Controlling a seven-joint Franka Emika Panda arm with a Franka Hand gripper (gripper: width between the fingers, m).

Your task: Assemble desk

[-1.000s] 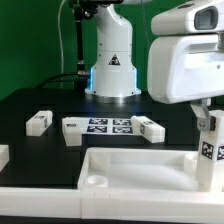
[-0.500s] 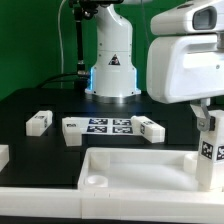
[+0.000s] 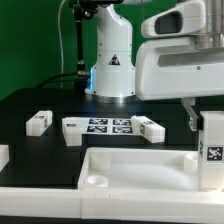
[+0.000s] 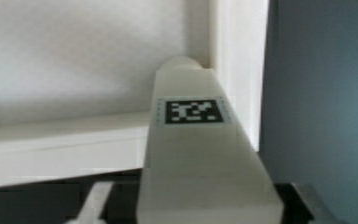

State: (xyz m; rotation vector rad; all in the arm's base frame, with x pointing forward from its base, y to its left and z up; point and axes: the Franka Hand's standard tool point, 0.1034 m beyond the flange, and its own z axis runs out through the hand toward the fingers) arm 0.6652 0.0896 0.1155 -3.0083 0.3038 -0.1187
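Note:
The white tabletop panel [image 3: 130, 165] lies in front, rim up, with a round socket [image 3: 93, 180] in its corner. My gripper [image 3: 208, 120] is shut on a white square leg [image 3: 212, 150] that stands upright over the panel's corner at the exterior view's right. In the wrist view that tagged leg [image 4: 202, 150] fills the middle between my dark fingers [image 4: 309, 200], over the panel's rim [image 4: 87, 135]. Three more tagged legs lie on the black table: one leg [image 3: 40, 121], a second leg [image 3: 72, 130] and a third leg [image 3: 150, 127].
The marker board [image 3: 110, 126] lies flat between the loose legs. The arm's white base [image 3: 112, 60] stands behind it. Another white part [image 3: 3, 155] shows at the exterior view's left edge. A green backdrop closes the back.
My hand has shifted toward the exterior view's left. The held leg has turned a little and sits slightly further to the right.

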